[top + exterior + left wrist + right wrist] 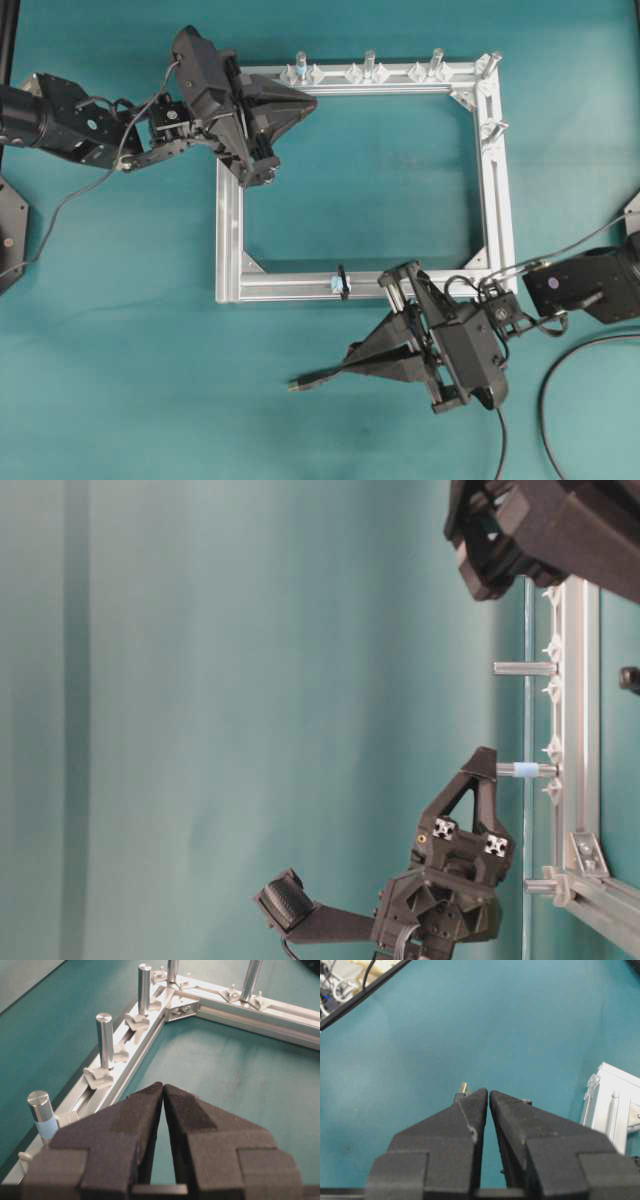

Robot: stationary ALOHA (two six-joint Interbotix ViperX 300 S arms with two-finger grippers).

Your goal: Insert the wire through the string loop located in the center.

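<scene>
A: Item one, largest: teal table surface (360, 180), carrying a square silver aluminium frame (498, 200) with upright silver bolt posts (369, 64) along its far rail.

B: Item two?

A: Left black robot arm with wedge-shaped gripper (305, 98), held over the frame's far-left corner, nose aimed along the far rail. Its wrist view shows the foam-faced pads (140, 1110) meeting at the tips with nothing between them.

B: Item three?

A: Right black gripper (350, 365), low over the table just outside the near rail, nose pointing left in the overhead view. Its jaws are pressed together at the tips; a small plug with a gold metal tip pokes out beside the left pad. From these views I cannot tell whether it is pinched or only lies beneath.

B: So the wire?

A: Long thin black flexible wire (305, 381), plug end just left of the right gripper's nose. Judged light, limp and slippery; best held close behind the stiff plug so the tip stays steerable.

B: Smallest?

A: Tiny black string loop (343, 282), upright on a pale-blue mount at mid near rail, near the plug but apart. Judged soft, easily pushed aside; threading not yet done.
</scene>
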